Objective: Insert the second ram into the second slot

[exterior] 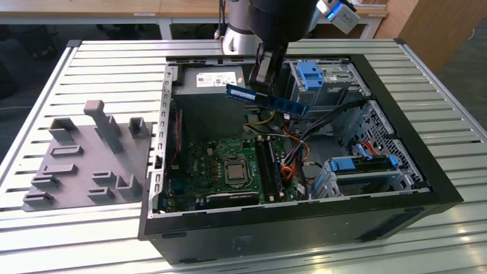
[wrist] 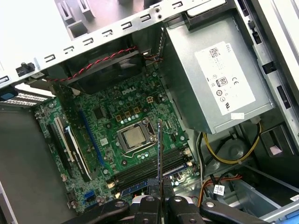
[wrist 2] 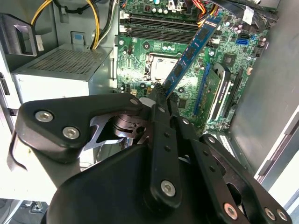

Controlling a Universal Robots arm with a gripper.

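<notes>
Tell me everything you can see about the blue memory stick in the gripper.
The memory stick is a thin, long blue circuit board with a row of dark chips along its face and a small pale label near one end. The gripper pinches it; nothing else touches it. It hangs tilted in the air over the open computer case, above the green main board, not yet in any slot.
</notes>
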